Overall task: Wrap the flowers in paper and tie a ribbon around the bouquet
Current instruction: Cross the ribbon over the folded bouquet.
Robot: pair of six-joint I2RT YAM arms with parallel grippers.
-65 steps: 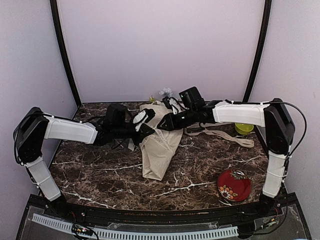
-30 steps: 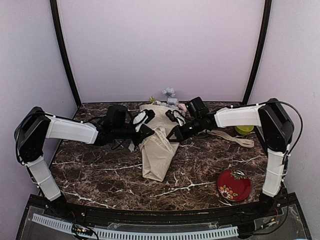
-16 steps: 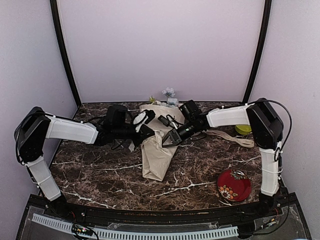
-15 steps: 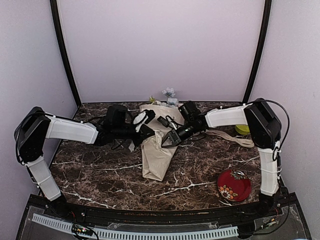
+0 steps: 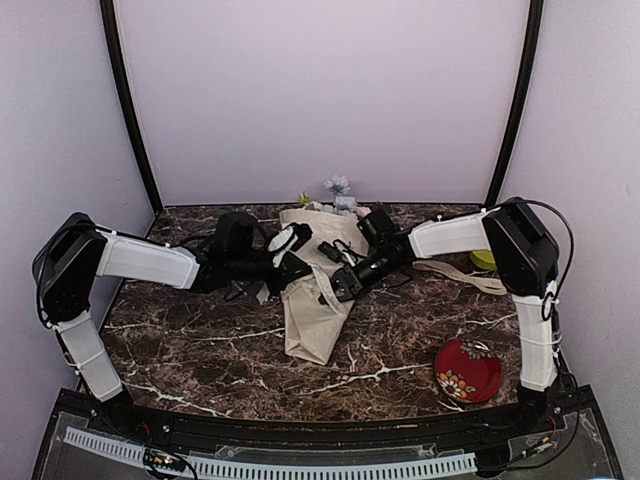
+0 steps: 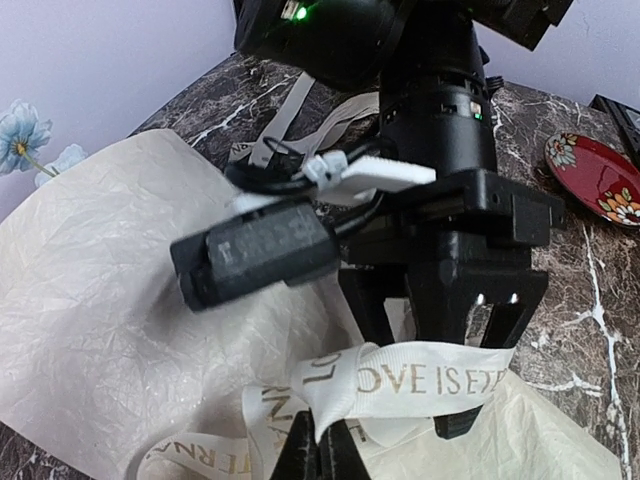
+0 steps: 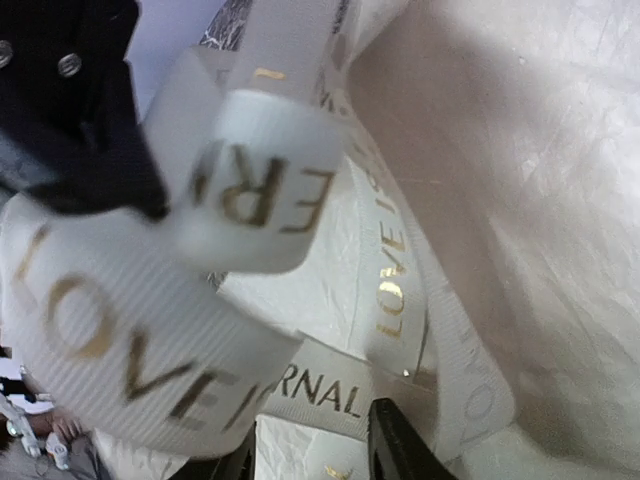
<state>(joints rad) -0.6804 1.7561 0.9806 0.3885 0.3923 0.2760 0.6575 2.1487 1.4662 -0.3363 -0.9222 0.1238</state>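
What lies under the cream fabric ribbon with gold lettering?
The crinkled cream paper sheet lies directly beneath the ribbon. Whatever the paper wraps at that spot is covered and cannot be seen.

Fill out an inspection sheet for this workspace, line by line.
Surface: dark marble-pattern table.
Job's things: paper rolled into a cone, lying flat; flowers showing at its far end; ribbon, gold-lettered, looped across the cone, no knot seen.
Clutter: red plate at near right; lime-green round thing at far right.
Grippers: left gripper shut on the ribbon; right gripper open over the ribbon.
Cables: black cable looped close by the right gripper.
Surroundings: plain lilac walls, black corner posts.
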